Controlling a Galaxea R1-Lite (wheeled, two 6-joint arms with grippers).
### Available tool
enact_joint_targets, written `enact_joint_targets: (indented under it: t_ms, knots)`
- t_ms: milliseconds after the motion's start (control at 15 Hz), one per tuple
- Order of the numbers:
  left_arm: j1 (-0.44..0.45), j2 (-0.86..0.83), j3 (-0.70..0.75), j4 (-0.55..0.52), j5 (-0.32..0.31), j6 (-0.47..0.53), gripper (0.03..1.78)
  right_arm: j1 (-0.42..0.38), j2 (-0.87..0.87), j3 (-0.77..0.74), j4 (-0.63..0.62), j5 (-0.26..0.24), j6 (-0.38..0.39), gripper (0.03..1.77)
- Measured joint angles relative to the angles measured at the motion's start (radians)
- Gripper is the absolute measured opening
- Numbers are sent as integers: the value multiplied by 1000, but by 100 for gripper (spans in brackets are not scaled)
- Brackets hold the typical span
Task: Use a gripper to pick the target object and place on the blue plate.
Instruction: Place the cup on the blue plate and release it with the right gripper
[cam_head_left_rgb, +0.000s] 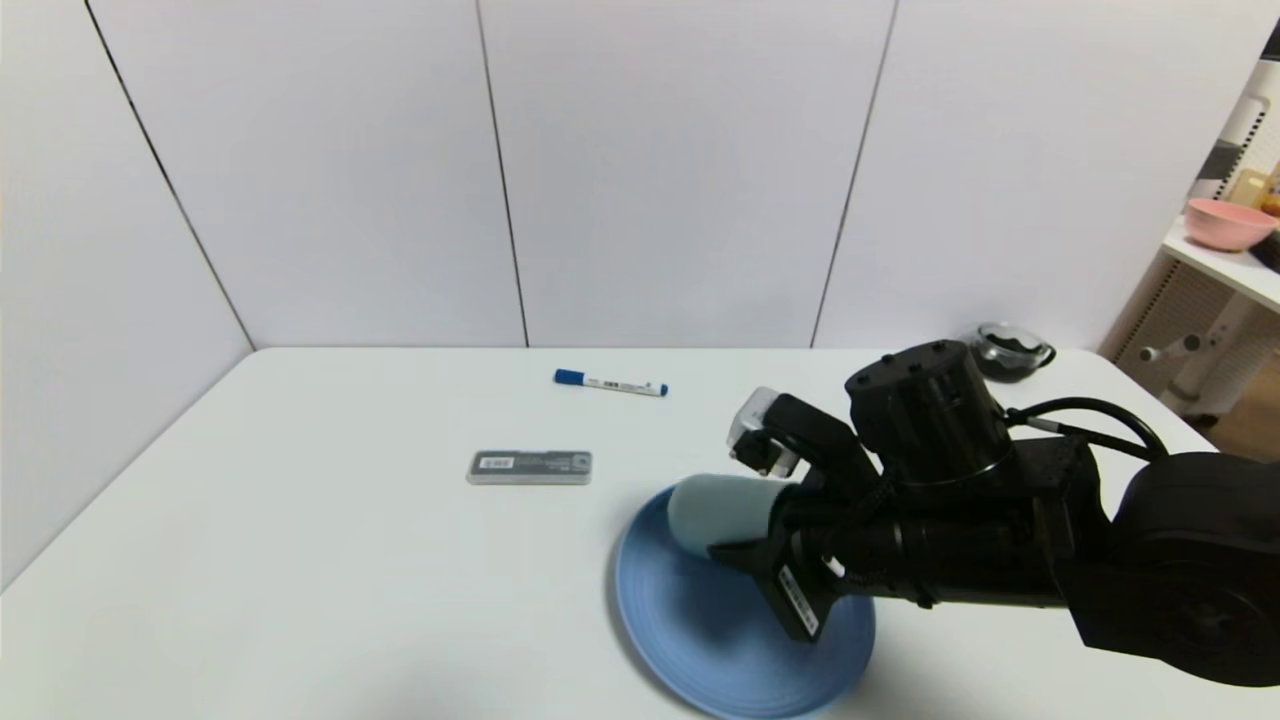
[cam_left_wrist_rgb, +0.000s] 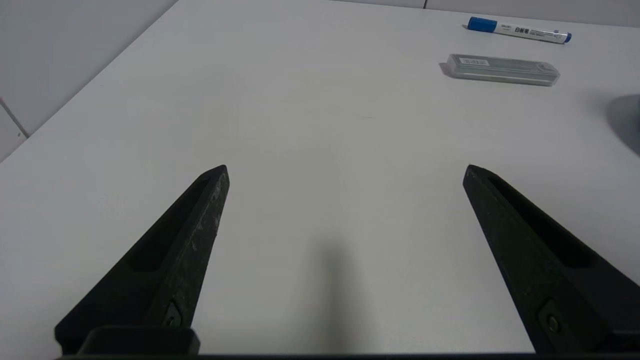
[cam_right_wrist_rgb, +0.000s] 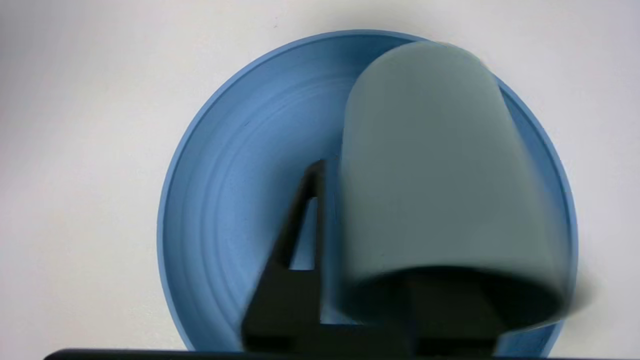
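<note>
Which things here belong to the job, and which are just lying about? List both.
For the job:
- pale teal-green plastic cup, over the plate
- round matte blue plastic plate
- black right end effector, at the cup

Not in use:
- blue-capped white marker
- flat grey case
- pink round bowl, off the table
- black left end effector, idle above the table

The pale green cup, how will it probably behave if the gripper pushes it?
The cup looks smooth and tapered, lying sideways, so it may roll in a curve. Its thin plastic-looking wall suggests it is light. The rim of the plate might stop it.
</note>
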Motion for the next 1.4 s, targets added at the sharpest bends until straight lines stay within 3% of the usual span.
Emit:
enact_joint_targets:
  t_ms: [267,600,1133,1400]
  knots:
    - [0,0,0,0,0,1,169,1,-1,-1,4,-1,1,98]
    - [0,0,0,0,0,0,169,-1,-34,27,23,-11,-4,133]
    - [0,0,0,0,0,0,169,-42,-201,190,46,-13,-6,157]
    - [0,0,0,0,0,1,169,-125,-297,210,103,-13,-3,163]
